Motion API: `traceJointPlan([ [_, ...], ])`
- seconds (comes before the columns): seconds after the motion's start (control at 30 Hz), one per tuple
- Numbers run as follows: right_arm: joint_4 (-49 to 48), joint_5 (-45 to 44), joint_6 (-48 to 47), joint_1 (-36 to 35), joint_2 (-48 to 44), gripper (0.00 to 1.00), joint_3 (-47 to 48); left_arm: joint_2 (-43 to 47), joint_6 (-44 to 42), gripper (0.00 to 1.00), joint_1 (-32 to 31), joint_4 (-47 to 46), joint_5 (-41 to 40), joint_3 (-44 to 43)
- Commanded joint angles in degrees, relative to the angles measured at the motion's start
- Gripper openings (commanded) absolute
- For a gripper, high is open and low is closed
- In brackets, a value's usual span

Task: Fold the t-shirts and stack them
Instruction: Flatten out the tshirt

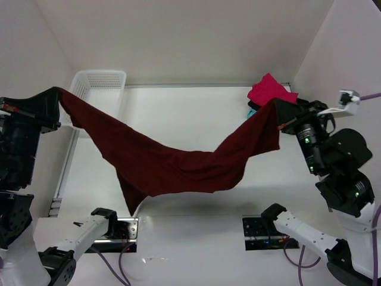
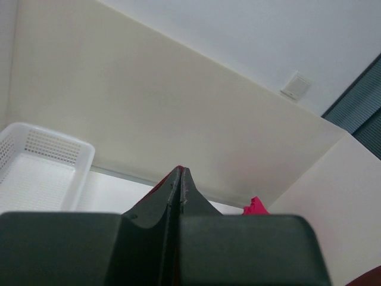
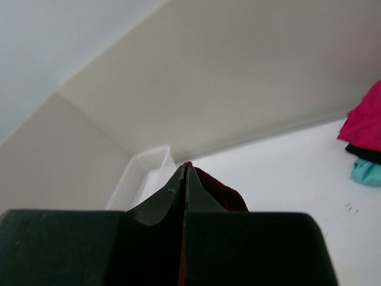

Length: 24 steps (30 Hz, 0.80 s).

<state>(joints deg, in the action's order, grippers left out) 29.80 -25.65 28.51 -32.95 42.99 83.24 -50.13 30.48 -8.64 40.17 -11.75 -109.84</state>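
Limp maroon t-shirt (image 1: 178, 164) is slung sagging above the table (image 1: 196, 113); ends are pinched by left gripper (image 1: 58, 94) and right gripper (image 1: 277, 106), jaws pressed together on cloth; black shirt (image 3: 364, 154) beneath folded pink-red shirt (image 3: 363, 119) is shown from right wrist and top external.

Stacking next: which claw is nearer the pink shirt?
Right. The right claw holds the maroon shirt close by the pink shirt; the left claw is far across, by the basket.

Left tool (image 2: 180, 174) clamped — maroon t-shirt (image 2: 156, 186) peeking out.
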Motion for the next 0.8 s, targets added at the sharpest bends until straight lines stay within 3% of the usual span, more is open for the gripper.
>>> traceJointPlan([
  [0.0,-1.63,11.66,2.65,0.25,0.52,0.00,-2.14,2.05,0.55,0.00,0.29,-3.16,-4.29,-1.52],
  [0.1,-6.09,26.13,5.32,0.25,-0.10,0.00,-3.17,0.45,0.55,0.00,0.29,-4.65,-4.88,-2.13],
  [0.2,-7.10,30.41,6.03,0.25,-0.10,0.00,-3.45,-2.89,0.55,0.00,0.29,-7.01,-5.12,-2.13],
  [0.33,-6.78,26.19,6.28,0.25,-0.88,0.00,-8.93,-13.71,0.27,0.00,0.29,-11.33,-0.58,-4.70],
  [0.5,-6.77,18.45,11.99,0.25,-0.92,0.00,-24.14,-32.63,1.86,0.00,0.29,-15.91,15.11,-13.08],
  [0.6,-5.72,14.44,19.31,0.25,-0.63,0.00,-34.27,-49.67,-0.98,0.00,-2.02,-13.66,20.56,-23.31],
  [0.77,-4.84,10.63,28.14,0.25,-5.28,0.00,-43.51,-78.57,-6.94,0.01,-7.61,1.70,23.26,-62.83],
])
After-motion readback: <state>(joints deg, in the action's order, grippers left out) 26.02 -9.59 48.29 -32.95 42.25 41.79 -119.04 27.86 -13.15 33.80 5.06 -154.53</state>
